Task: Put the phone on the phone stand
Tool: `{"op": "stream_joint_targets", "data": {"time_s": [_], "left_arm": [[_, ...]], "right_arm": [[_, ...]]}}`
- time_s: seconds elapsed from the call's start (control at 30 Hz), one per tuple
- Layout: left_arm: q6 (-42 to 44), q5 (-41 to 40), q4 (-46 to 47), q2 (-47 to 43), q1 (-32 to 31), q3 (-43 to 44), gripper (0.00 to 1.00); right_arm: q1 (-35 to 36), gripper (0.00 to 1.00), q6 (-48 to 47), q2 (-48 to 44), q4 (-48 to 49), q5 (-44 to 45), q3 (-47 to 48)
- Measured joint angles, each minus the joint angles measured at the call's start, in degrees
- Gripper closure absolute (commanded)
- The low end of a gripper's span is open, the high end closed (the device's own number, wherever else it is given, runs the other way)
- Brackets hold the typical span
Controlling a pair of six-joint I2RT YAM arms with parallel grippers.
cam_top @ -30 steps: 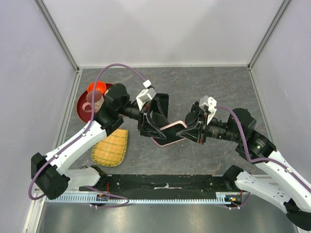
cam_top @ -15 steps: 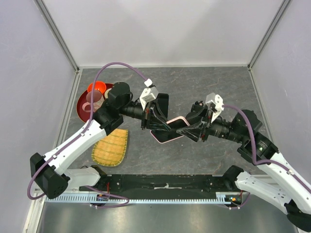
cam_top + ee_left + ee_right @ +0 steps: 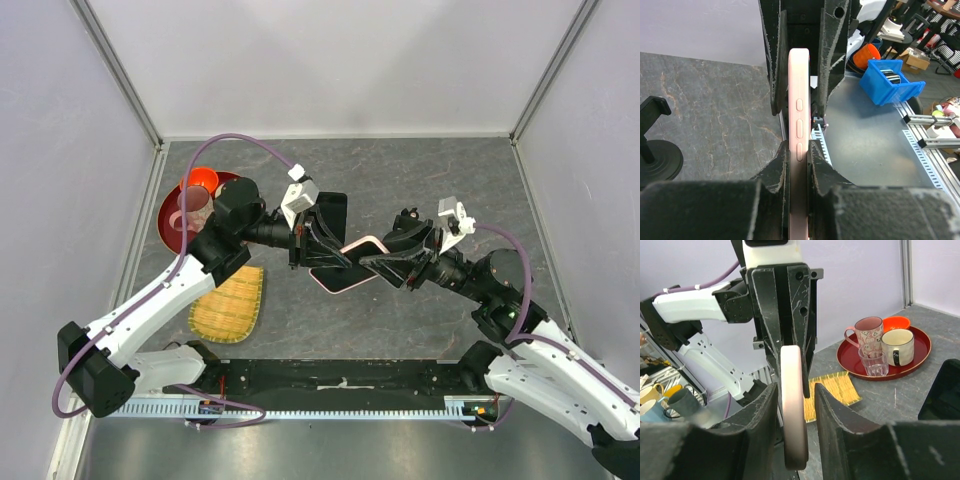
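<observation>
Your table [image 3: 430, 180] is a dark grey slab with pale, stone-like veins, walled in by plain white panels. At its left edge sits a round, glossy red tray [image 3: 168, 228]. It carries a pink patterned mug [image 3: 867, 332], a cream mug [image 3: 897, 346], a clear glass [image 3: 874, 362] and an orange bowl [image 3: 897, 322].

Just beside the tray, nearer to you, lies a yellowish woven bamboo mat [image 3: 230, 305]. The phone stand [image 3: 657, 160] is matte black, with a round base, a post and a clamp. It stands on the table, and from above the right gripper partly covers it.

The phone [image 3: 350, 268] is in the air between the two arms, near the middle. It is a slim, pale pink slab with rounded corners and side buttons. Your left gripper pinches one end of it between rough black fingers. Your right gripper [image 3: 385, 262] straddles the other end with its fingers spread, a gap showing on each side.
</observation>
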Motion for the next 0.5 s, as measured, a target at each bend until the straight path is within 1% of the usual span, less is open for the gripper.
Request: {"op": "stream_joint_targets", "data": {"time_s": [0.13, 0.27, 0.4, 0.5], "left_arm": [[-0.4, 0.0, 0.5, 0.0, 0.0, 0.0, 0.98], [-0.9, 0.0, 1.1, 0.0, 0.0, -0.1, 0.98], [-1.2, 0.0, 1.6, 0.0, 0.0, -0.2, 0.98], [-1.4, -0.1, 1.7, 0.0, 0.0, -0.3, 0.98]], "right_arm": [[0.0, 0.66, 0.7, 0.5, 2.3, 0.8, 0.0], [0.0, 0.69, 1.0, 1.2, 4.3, 0.8, 0.0], [0.0, 0.69, 1.2, 2.1, 5.2, 0.5, 0.0], [0.0, 0.75, 1.4, 3.0, 5.6, 0.0, 0.0]]}}
